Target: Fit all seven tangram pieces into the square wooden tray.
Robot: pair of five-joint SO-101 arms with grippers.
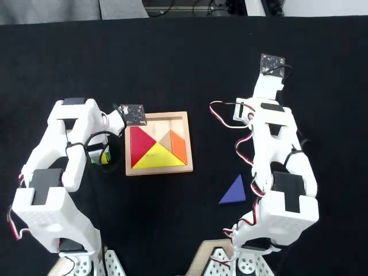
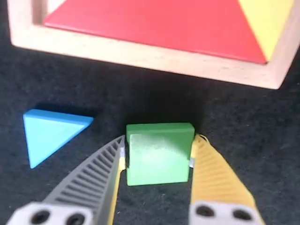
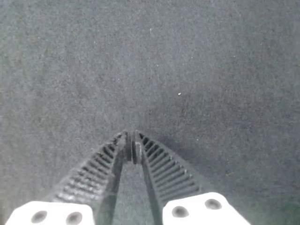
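Observation:
The square wooden tray (image 1: pixel 158 115) sits mid-table and holds a red triangle (image 1: pixel 140 145), a yellow triangle (image 1: pixel 156 157), an orange piece (image 1: pixel 179 147) and a tan piece (image 1: pixel 165 140). Just outside the tray's wall (image 2: pixel 140 51), my left gripper (image 2: pixel 159 140) is shut on the green square (image 2: pixel 159 154), which rests on the black cloth. A light blue triangle (image 2: pixel 49 133) lies beside the square. A dark blue triangle (image 1: pixel 233 191) lies on the cloth by the right arm. My right gripper (image 3: pixel 130 140) is shut with nothing in it, over bare cloth at the far side.
Black cloth (image 1: pixel 184 63) covers the whole table. The left arm's white body (image 1: pixel 57 172) stands close to the tray's left side. Wooden base plates (image 1: pixel 210 259) stand at the near edge.

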